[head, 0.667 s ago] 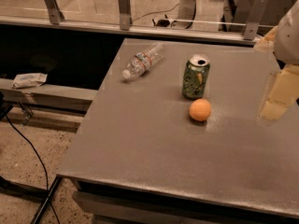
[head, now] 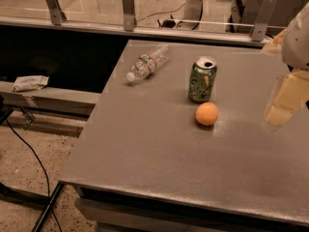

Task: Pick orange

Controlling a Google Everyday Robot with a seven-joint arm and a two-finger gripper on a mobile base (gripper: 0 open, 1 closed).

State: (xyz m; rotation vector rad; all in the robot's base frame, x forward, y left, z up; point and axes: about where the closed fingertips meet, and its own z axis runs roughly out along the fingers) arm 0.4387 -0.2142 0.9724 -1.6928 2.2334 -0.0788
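The orange is a small round fruit resting on the grey table, just in front of a green soda can and almost touching it. My gripper hangs at the right edge of the view, well to the right of the orange and above the table. Its pale finger points down and to the left. Nothing shows in its grasp.
A clear plastic water bottle lies on its side at the table's back left. A glass railing with metal posts runs behind the table. A cable trails on the floor at the left.
The gripper has stayed where it was. The orange, can and bottle have not moved.
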